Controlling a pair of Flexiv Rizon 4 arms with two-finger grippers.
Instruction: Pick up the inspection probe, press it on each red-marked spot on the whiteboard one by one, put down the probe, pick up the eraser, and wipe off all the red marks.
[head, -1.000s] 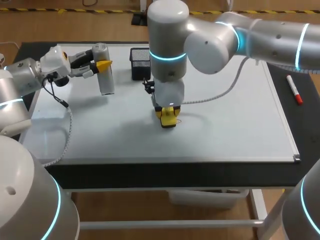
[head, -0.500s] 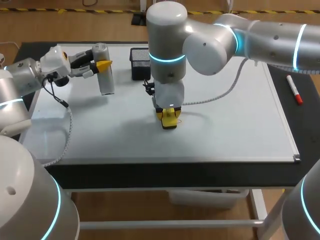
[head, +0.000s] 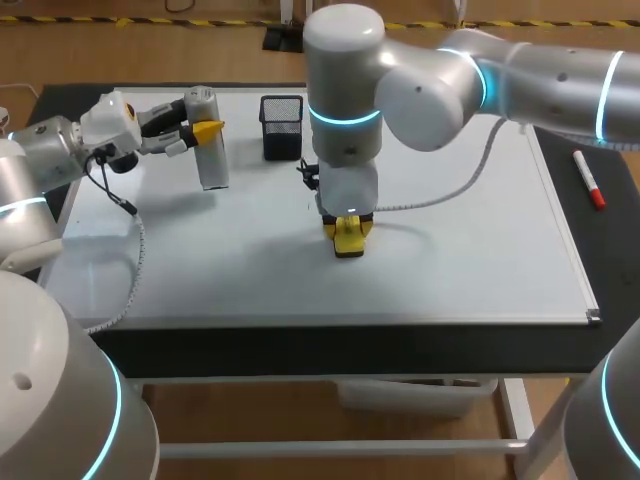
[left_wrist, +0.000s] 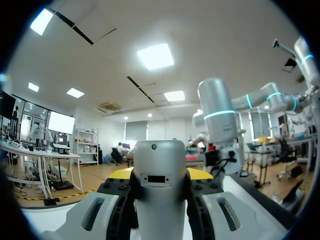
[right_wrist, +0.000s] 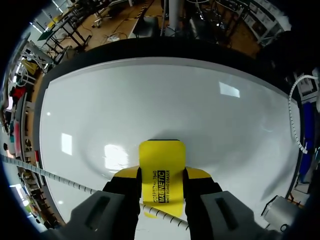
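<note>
Being pinched by the right hand (head: 348, 243), yellow eraser (right_wrist: 161, 162) set against the whiteboard (head: 480, 250) near its middle, grey inspection probe (head: 209, 150) gripped by the left hand (head: 203, 133) at the board's far left, near a black mesh cup (head: 281, 126).

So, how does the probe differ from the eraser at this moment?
The probe is a grey cylinder; the eraser is a flat yellow block. The probe is held upright over the whiteboard by the left gripper; the eraser lies against it under the right gripper. Both are clamped in a gripper.

Black mesh cup (head: 281, 125) behind right hand (head: 348, 240).
</note>
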